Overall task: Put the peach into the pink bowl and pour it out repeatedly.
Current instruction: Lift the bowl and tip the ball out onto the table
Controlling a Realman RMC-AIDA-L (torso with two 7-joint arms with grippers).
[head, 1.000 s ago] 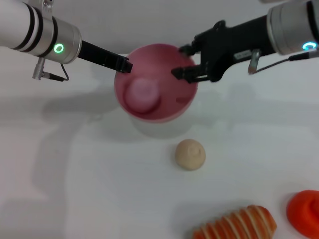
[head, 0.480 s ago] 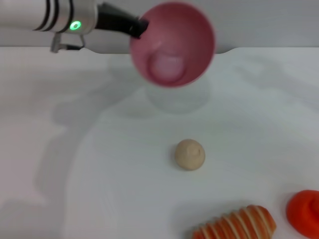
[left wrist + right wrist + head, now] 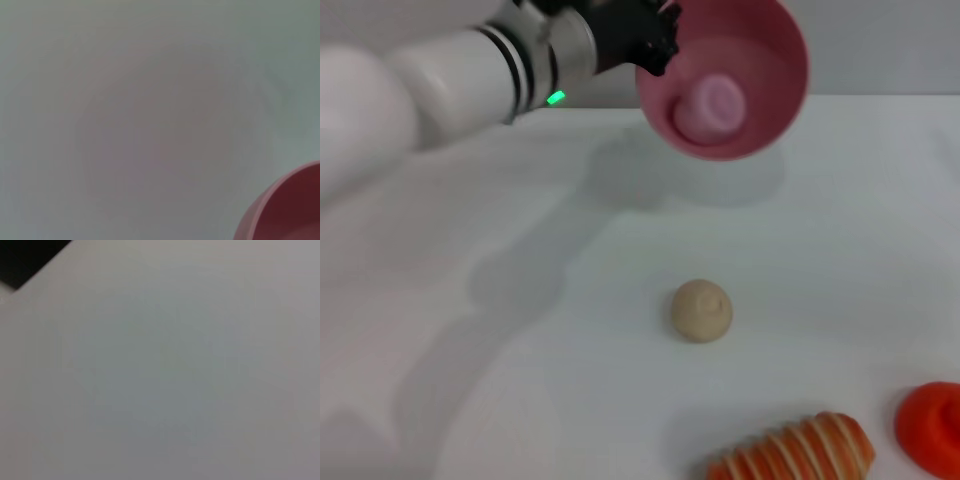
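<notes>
Left gripper (image 3: 655, 40) was clamped on the pink bowl (image 3: 760, 110) rim, holding it tilted above the worktop's far edge to pour. Peach (image 3: 712, 105) sat inside. Right gripper wasn't visible.

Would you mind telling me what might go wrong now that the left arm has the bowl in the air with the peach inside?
1. The bowl is tilted with its mouth toward the camera, so the peach may roll out before the pour is intended.
2. The left claw holds only the rim, so the bowl could slip or swing.
3. A spilled peach may strike the tan ball or roll toward the striped food.
</notes>
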